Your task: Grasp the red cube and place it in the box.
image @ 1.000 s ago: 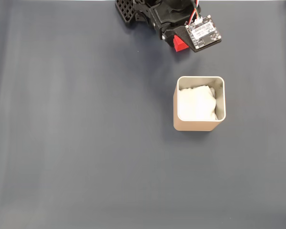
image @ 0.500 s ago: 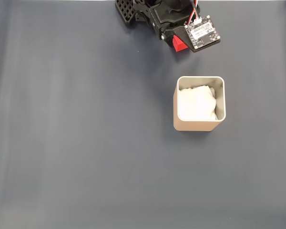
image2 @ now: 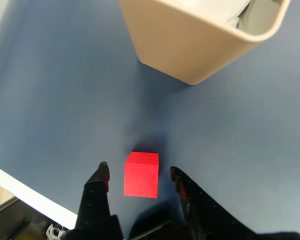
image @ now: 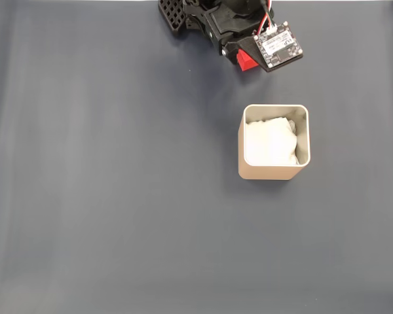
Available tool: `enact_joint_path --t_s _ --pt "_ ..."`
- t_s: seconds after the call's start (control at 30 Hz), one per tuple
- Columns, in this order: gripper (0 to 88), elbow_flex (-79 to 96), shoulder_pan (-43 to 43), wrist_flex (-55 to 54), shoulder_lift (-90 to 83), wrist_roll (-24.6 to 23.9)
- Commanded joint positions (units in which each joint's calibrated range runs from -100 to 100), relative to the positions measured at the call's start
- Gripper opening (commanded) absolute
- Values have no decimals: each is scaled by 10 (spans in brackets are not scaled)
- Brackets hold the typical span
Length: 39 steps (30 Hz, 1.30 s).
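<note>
Barely shifted up since earlier frame; claw [image2: 139, 172] open, straddling red cube [image2: 141, 174] on mat, not touching; box [image: 274, 142] nearby.

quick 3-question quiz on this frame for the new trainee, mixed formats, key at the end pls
1. True or false: in the wrist view the red cube lies on the mat between the fingertips of the gripper, with a gap showing on each side.
2. Multiple choice: what does the box hold in the fixed view? A) the red cube B) white padding C) a second box
3. Fill in: in the fixed view the red cube shows under the arm, toward the ____ edge of the picture from the box.

Key:
1. True; the fingers are apart and not clamping the cube.
2. B
3. top
</note>
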Motion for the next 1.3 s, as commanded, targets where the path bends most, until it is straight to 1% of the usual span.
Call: enact_joint_path --t_s 0.0,0.33,0.4,0.43,0.63,0.7,0.77,1.27 --pt "313 3 5 6 -11 3" --pt "311 11 5 2 -17 3" --pt "299 11 5 2 -18 4" --pt "281 11 5 2 -18 6" --pt "75 11 0 12 -16 14" --pt "31 11 0 15 -15 17" --pt "5 11 0 19 -12 20" --pt "2 -17 0 25 11 19"
